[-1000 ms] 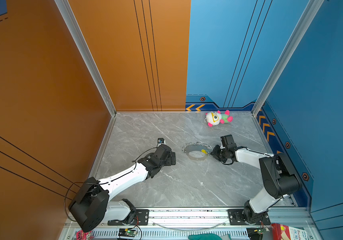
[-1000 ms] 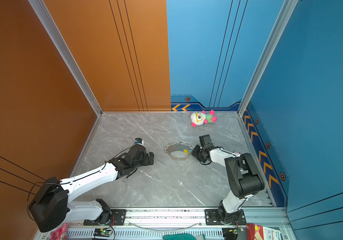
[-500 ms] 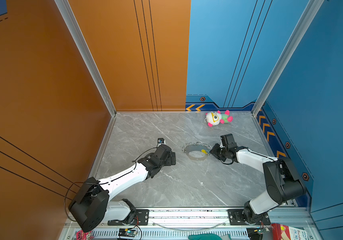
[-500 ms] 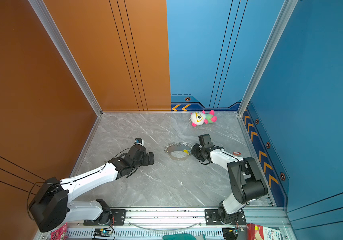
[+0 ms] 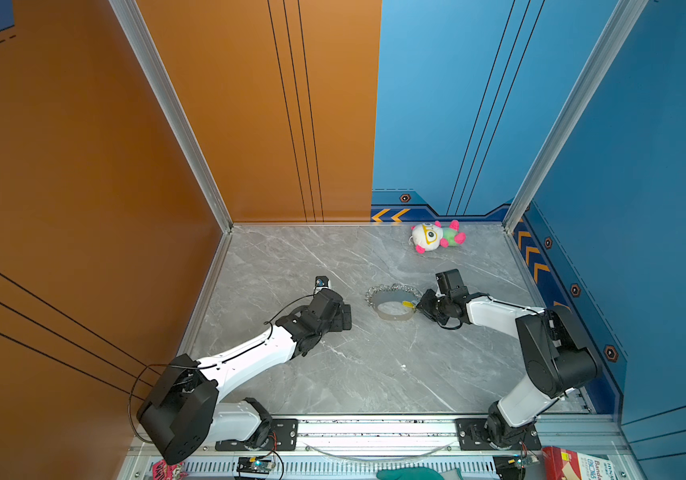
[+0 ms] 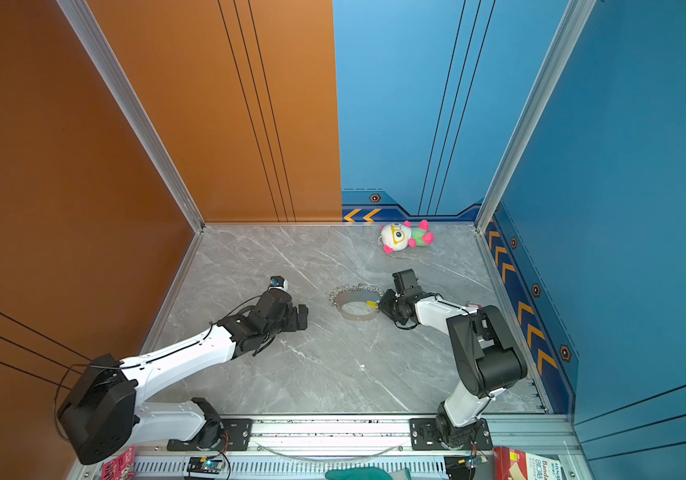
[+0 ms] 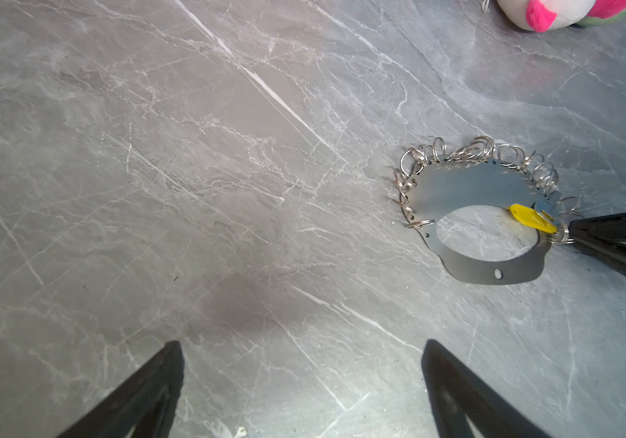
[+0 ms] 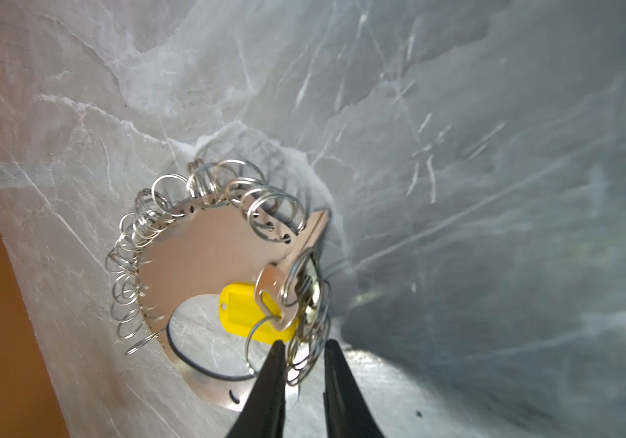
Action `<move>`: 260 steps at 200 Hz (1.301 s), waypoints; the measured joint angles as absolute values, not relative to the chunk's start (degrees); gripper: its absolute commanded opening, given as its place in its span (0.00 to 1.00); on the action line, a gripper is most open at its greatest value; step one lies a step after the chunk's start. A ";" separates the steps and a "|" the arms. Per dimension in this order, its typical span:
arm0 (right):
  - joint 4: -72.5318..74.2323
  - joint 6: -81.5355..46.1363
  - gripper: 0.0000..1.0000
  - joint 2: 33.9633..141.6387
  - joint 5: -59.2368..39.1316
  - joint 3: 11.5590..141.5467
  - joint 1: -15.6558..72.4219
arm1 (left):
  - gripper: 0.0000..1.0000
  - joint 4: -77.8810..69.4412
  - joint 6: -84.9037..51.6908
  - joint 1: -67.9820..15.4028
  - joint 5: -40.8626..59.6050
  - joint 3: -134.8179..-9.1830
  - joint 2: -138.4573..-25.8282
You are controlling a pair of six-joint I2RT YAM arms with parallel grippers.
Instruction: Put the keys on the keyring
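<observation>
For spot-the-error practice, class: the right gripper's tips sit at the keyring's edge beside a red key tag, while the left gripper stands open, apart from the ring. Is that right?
No: the key tag is yellow, not red, as the right wrist view shows. The rest holds: the right gripper is by the keyring and the left gripper is open, apart from it.

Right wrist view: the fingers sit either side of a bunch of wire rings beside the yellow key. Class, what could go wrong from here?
The fingers may pinch several wire rings at once rather than one, tangling them. A pull could drag the whole keyring along, since the left gripper is open and apart from it.
</observation>
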State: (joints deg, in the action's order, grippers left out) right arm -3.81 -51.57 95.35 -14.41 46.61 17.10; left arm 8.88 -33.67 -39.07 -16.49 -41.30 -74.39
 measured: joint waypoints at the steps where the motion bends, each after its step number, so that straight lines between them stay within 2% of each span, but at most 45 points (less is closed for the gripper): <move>1: -3.81 -51.55 0.19 95.39 -14.39 46.61 17.10 | 0.98 8.88 -33.67 -39.07 -16.49 -41.30 -74.39; 84: -3.90 -51.70 0.21 95.79 -12.80 46.65 17.37 | 0.98 8.88 -33.67 -39.07 -16.49 -41.30 -74.39; 130: -4.43 -50.87 0.14 95.07 -11.29 46.65 17.26 | 0.98 8.88 -33.65 -39.07 -16.47 -41.30 -74.39; 260: -11.31 -46.59 0.10 90.15 -6.57 49.43 22.96 | 0.98 8.88 -33.04 -39.27 -16.38 -41.32 -75.35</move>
